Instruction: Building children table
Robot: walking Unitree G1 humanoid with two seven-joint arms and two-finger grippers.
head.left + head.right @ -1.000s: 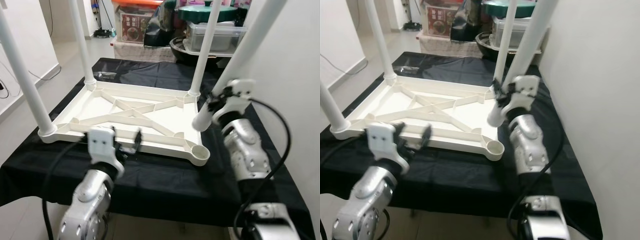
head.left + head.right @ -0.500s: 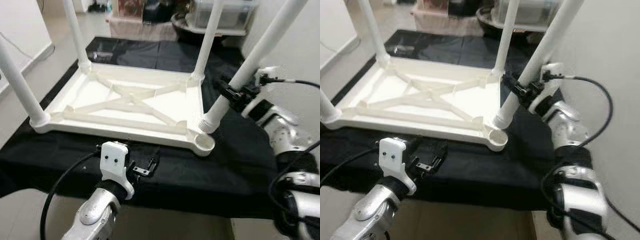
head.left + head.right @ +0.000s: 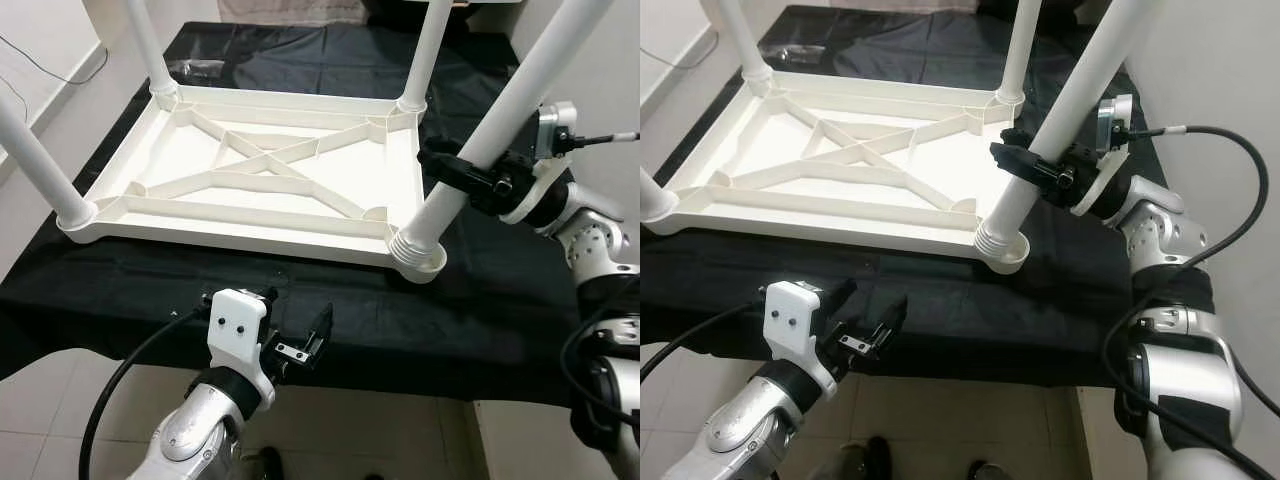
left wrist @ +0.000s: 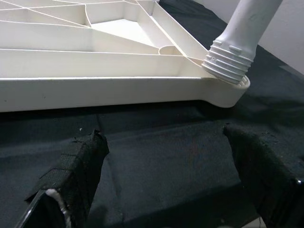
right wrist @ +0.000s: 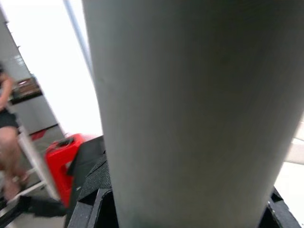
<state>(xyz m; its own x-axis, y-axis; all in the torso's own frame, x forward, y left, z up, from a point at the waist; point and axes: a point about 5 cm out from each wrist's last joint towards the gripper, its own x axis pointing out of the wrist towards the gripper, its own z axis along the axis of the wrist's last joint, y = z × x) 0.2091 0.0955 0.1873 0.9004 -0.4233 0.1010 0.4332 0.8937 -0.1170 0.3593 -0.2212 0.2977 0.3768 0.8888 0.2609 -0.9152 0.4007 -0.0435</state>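
Tabletop lies upside down on the black cloth, three legs standing in its corners. In the left eye view, the right gripper is clamped around the fourth leg, whose threaded end sits tilted in the near corner socket; seating it looks like what remains. In the left wrist view, the left gripper, fingers spread, hovers over the cloth near that socket. In the right wrist view, the leg sits between the fingers.
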